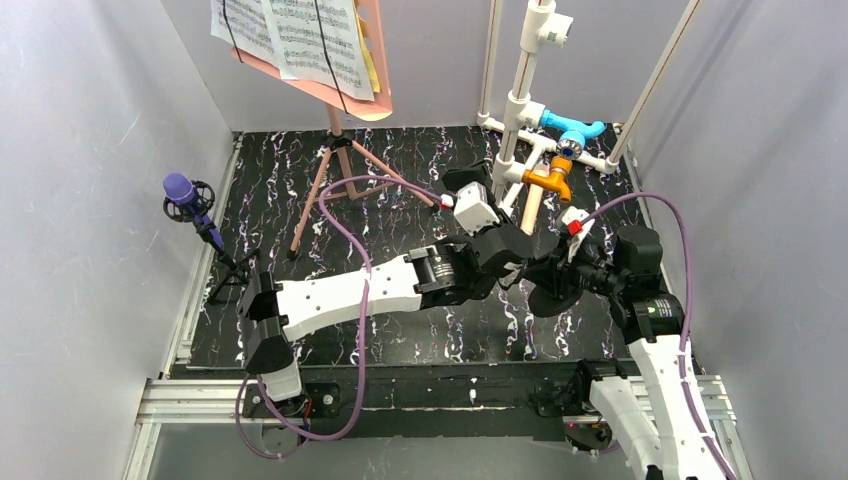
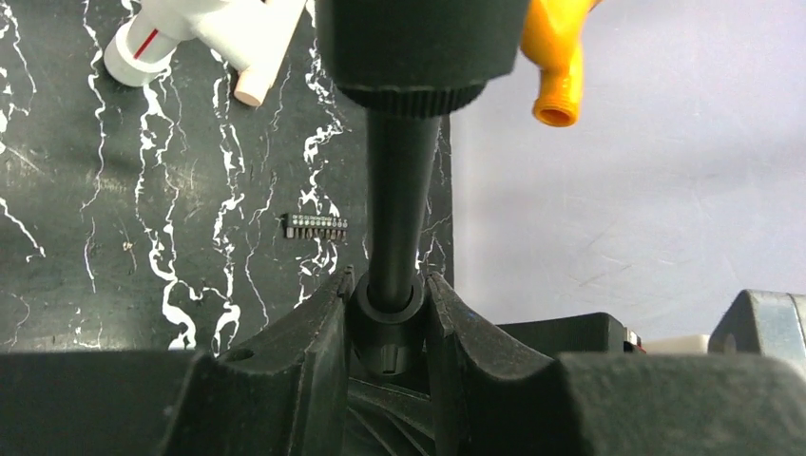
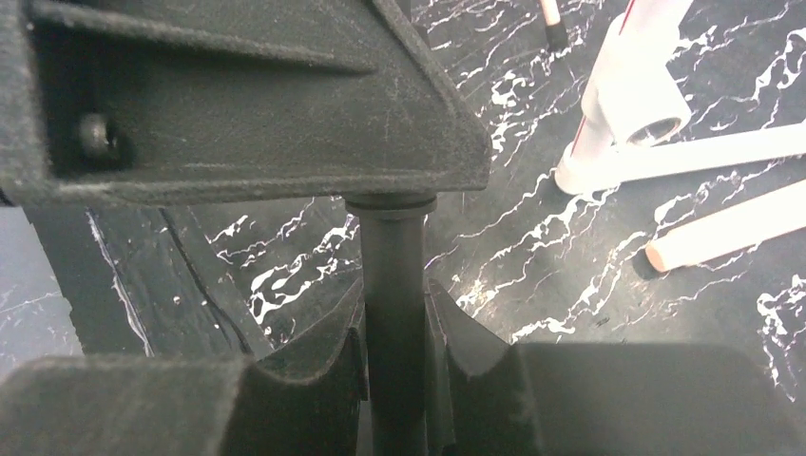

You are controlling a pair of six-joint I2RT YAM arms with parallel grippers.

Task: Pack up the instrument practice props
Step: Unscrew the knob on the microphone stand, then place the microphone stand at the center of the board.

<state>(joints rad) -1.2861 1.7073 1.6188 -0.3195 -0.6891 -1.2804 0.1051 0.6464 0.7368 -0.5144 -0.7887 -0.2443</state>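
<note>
A: Entry one, left gripper (image 2: 390, 294). Condition?

B: Clamped on a black post (image 2: 399, 190). One finger (image 2: 304, 332) sits on each side of the post's lower collar. The post stands upright and runs away from the gripper to a wider black ribbed collar.

A: Entry two, right gripper (image 3: 394, 304)?

B: Likewise closed around a thin black shaft, which rises between its fingers to the underside of the other gripper's body, just above. Seen from overhead, the two grippers meet tip to tip. Whether both hold the same post, I cannot tell.

A: Items close to the left gripper?

B: One small dark strip with pale studs (image 2: 316, 226), flat on the black marbled table (image 2: 57, 190), just beyond the fingers and to their left.
Further out on the left is a white pipe fitting (image 2: 181, 38).
Further out on the right is an orange fitting (image 2: 556, 57), spout down, against the grey wall (image 2: 618, 190).

A: Items far from both grippers?

B: One pink holder (image 1: 375, 60), beyond and left of them, on pink tripod legs (image 1: 335, 170), with music pages (image 1: 300, 35) on its face.
One purple microphone (image 1: 181, 190), well apart to the left, mounted on a small black tripod (image 1: 225, 265) near the left wall.
</note>
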